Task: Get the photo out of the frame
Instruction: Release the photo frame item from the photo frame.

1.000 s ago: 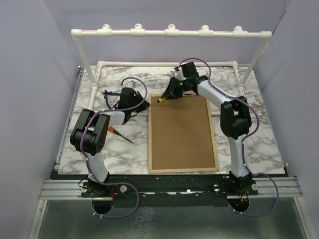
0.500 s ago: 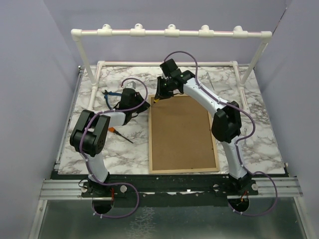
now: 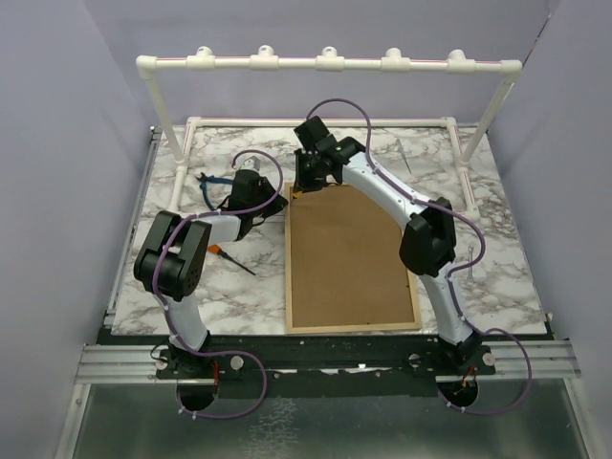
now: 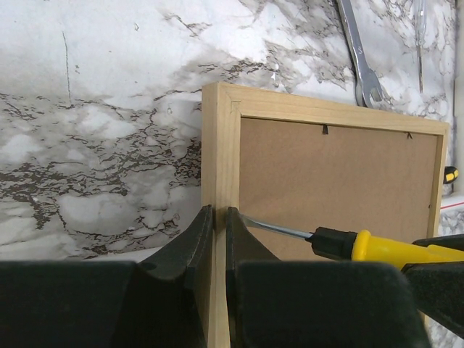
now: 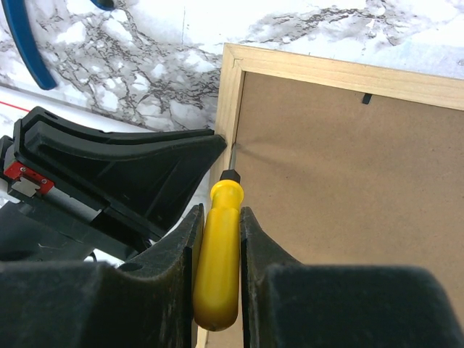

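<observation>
The frame point(image 3: 349, 253) lay face down on the table point(image 3: 249, 296) (brown back up). The left gripper point(image 4: 219, 221) pinched its left rail between 2 jaws near the far corner. The right gripper point(image 5: 220, 221) clamped a screwdriver point(image 4: 395, 249), tip against that rail's inner edge.

1. The frame point(image 3: 349, 253) is a large rectangle with thin light-wood edging around a brown fibreboard back.
2. It lies flat with its back upward (small dark tabs show along the inner edge of one short rail).
3. It sits on the near side of the white pipe rack point(image 3: 325, 63), roughly centred under its crossbar, with one short end toward the rack.
</observation>
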